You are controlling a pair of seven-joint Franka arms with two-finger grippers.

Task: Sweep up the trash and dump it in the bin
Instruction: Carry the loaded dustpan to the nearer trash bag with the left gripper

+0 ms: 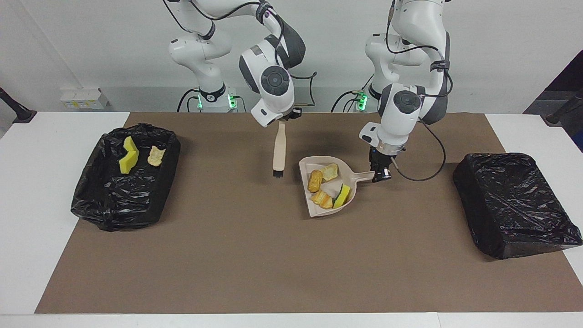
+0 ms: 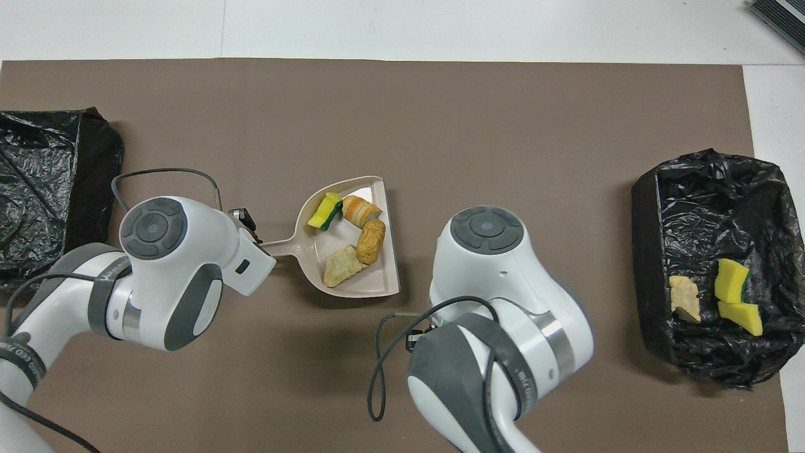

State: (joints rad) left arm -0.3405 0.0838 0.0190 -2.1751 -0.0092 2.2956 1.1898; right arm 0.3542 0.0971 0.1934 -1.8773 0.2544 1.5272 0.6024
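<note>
Left gripper (image 1: 380, 173): its fingers are squeezed tight on the end of the handle of the beige plastic dustpan (image 1: 329, 205). It is over the left arm's side of the brown mat (image 1: 255, 264).

Right gripper (image 1: 283, 119): its fingers are squeezed tight on the handle of the beige brush with short black bristles (image 1: 278, 152). The brush points away from me, bristles at the far end, beside the dustpan and not touching it.

Trash in the dustpan: four bits lie in it. A tan bread lump (image 1: 329, 171), an orange-brown bread lump (image 1: 314, 180), a striped orange bread lump (image 1: 322, 198) and a yellow sponge chunk with a green back (image 1: 343, 196).

Trash already binned: two yellow sponge chunks (image 1: 128, 155) and one tan bread lump (image 1: 155, 156) lie in the open bin lined with a black plastic bag (image 1: 123, 214) at the right arm's end of the table.

Other bin: a second black-bagged bin (image 1: 514, 205) sits at the left arm's end. I see no trash in it.

Long way of the dustpan: the handle points toward the left arm's end. The wide open mouth points toward the right arm's end, where the bin with trash is.

What the next move turns on: the bin with trash in it is well apart from the dustpan, past the brush. The bin at the left arm's end is nearer to the arm that holds the dustpan. I think the pan must stay level on the way, or the bits could slide out of the open mouth.

Which arm works: I think the left arm does the carry. The right arm just needs to keep the brush out of the way.
</note>
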